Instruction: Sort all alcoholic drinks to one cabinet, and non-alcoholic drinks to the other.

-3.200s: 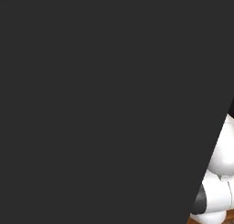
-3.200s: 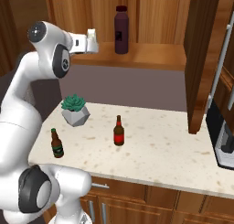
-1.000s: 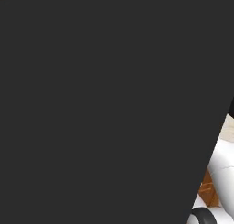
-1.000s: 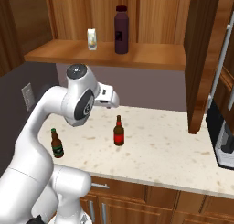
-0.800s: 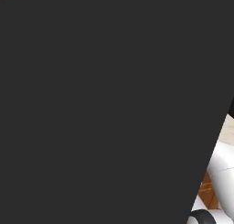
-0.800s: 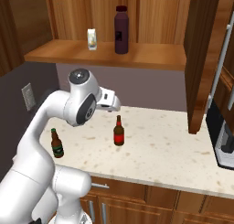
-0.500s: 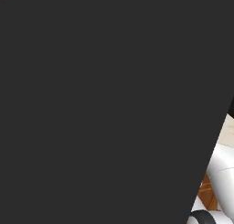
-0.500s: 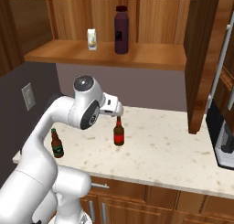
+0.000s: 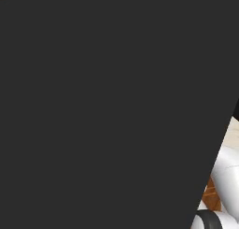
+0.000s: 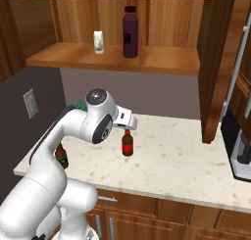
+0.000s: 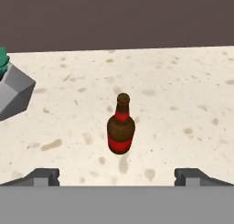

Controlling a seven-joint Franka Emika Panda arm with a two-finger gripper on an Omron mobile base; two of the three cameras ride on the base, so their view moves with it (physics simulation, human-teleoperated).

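A small brown glass bottle with a red label [image 11: 121, 125] stands upright on the speckled beige table [image 10: 186, 160], ahead of the wide-open, empty pincer [image 11: 117, 176]. A second brown bottle [image 10: 61, 156] is half hidden behind the arm. On the wooden shelf [image 10: 147, 61] stand a white carton [image 10: 99, 41] and a dark purple bottle [image 10: 130, 32]. A grey planter [image 11: 13, 90] sits left. No writing is legible.

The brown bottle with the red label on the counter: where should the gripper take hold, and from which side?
Probably the wide lower body of the brown bottle, approached level from the open gripper's side. It stands upright and alone on the counter, and its neck is slim.
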